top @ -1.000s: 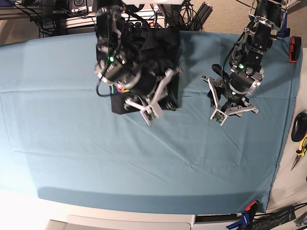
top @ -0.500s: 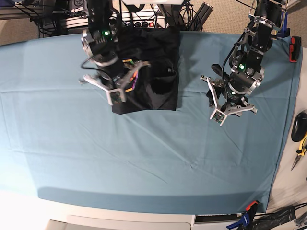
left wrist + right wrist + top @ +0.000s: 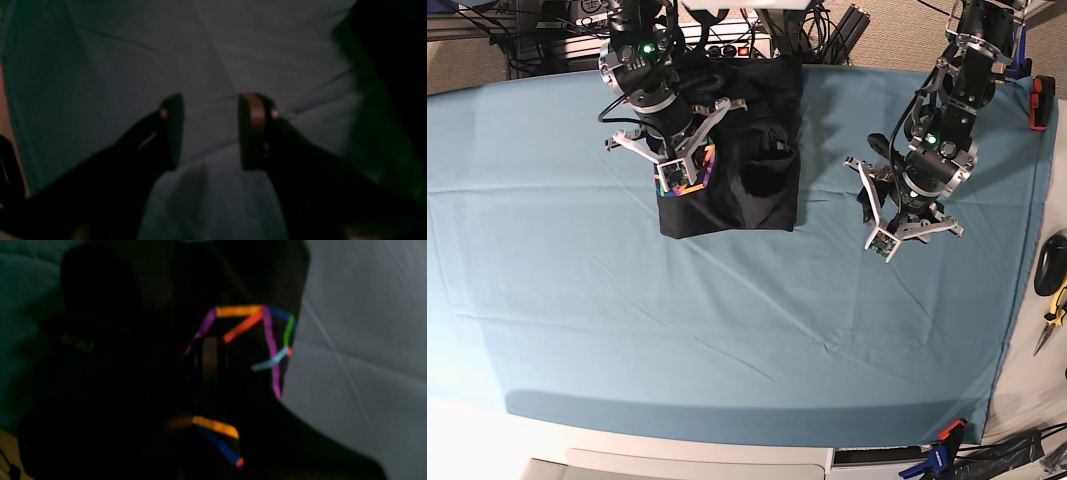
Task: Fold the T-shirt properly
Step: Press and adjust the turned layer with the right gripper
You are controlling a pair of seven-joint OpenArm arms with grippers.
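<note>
A big teal cloth (image 3: 727, 330) covers the whole table, with soft creases running across it.

On the far side of the cloth, close to the back edge, lies the black T-shirt (image 3: 752, 190). It is folded into a dark block, a bit taller than it is wide. Near its left side a small patch of bright rainbow lines (image 3: 685, 172) shows. Up close in the right wrist view, the T-shirt (image 3: 133, 390) fills most of the picture, and the lines are orange, purple, red, green, light blue and dark blue. Pale cloth shows to the right of it.

The right gripper (image 3: 679, 172) sits over the left part of the T-shirt, right at the rainbow patch. Its jaws are closed tight, and they hover well above the T-shirt, holding nothing. It is very dark there, so the fingers are hard to see.

The left gripper (image 3: 890, 222) is well apart from the T-shirt, off to the side over bare cloth. In the left wrist view the left gripper (image 3: 210, 131) has its jaws only partly open, and nothing is between them. Only the cloth (image 3: 213, 50) is under them.

At the table's edge lie some small tools with yellow handles (image 3: 1055, 305).
</note>
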